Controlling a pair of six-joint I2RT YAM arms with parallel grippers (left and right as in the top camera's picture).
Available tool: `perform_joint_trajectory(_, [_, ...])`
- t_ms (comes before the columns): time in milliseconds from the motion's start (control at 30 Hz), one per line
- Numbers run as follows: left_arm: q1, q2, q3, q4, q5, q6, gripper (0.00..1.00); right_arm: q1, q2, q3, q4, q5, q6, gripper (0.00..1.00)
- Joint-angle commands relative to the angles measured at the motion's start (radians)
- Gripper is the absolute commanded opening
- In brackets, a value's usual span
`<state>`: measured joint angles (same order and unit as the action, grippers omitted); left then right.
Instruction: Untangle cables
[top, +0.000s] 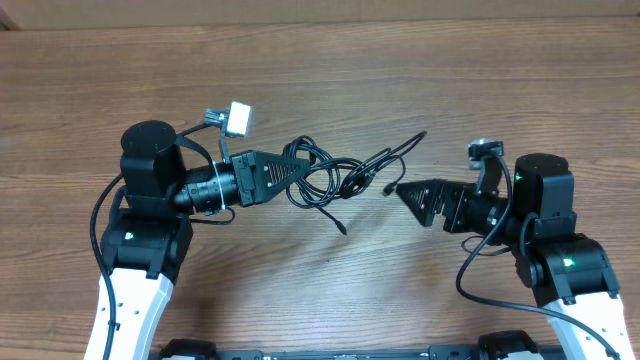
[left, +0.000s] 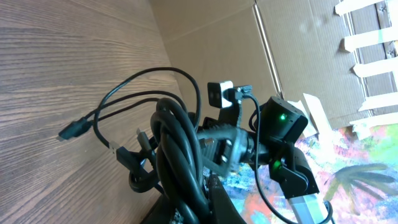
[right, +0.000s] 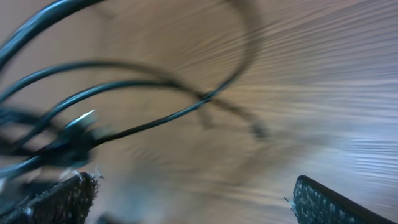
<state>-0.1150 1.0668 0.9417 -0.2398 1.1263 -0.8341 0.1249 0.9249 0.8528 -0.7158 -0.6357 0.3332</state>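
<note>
The cables (top: 335, 172) hang tangled in loops above the middle of the table (top: 320, 60), between the two arms. One strand runs off far and right, and another trails toward the near edge and ends in a small plug (top: 342, 229). The left gripper (top: 298, 168) reaches in from the left and is clamped on the left side of the tangle. In the left wrist view the cables (left: 177, 149) bunch thick right at its fingers (how many are actually pinched I cannot tell). The right gripper (top: 404, 189) sits just right of the tangle, spread wide and holding nothing. Its pads (right: 329, 199) stand far apart in the blurred right wrist view.
</note>
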Motion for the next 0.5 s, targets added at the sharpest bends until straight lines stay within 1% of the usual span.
perform_joint_trajectory(0, [0.008,-0.02,0.016,0.011,0.027,0.015,0.04,-0.002,-0.004,0.011,0.008,-0.192,-0.029,1.0])
perform_joint_trajectory(100, [0.008,-0.02,0.016,0.013,0.039,0.01,0.04,-0.002,-0.004,0.012,0.008,-0.276,-0.022,1.0])
perform_joint_trajectory(167, [0.008,-0.02,0.016,0.062,0.059,-0.038,0.04,-0.002,-0.003,0.011,0.009,-0.27,0.065,1.0])
perform_joint_trajectory(200, [0.008,-0.02,0.016,0.111,0.077,-0.071,0.04,-0.002,-0.002,0.011,0.008,-0.221,0.198,1.0])
perform_joint_trajectory(233, [0.008,-0.02,0.016,0.172,0.092,-0.109,0.04,-0.002,-0.002,0.011,0.008,-0.198,0.261,1.0])
perform_joint_trajectory(300, [0.008,-0.02,0.016,0.277,0.102,-0.168,0.04,-0.002,-0.002,0.011,0.015,-0.141,0.476,1.0])
perform_joint_trajectory(333, [0.008,-0.02,0.016,0.328,0.101,-0.206,0.04,-0.002,-0.002,0.011,0.04,-0.143,0.55,1.0])
perform_joint_trajectory(400, [0.008,-0.02,0.016,0.381,0.101,-0.257,0.04,-0.002,-0.003,0.011,0.102,-0.158,0.617,1.0])
perform_joint_trajectory(433, [0.007,-0.02,0.016,0.398,0.1,-0.277,0.04,-0.002,-0.002,0.011,0.135,-0.16,0.663,0.98])
perform_joint_trajectory(467, [0.0,-0.02,0.016,0.405,0.096,-0.297,0.04,-0.002,-0.002,0.011,0.164,-0.158,0.707,0.93])
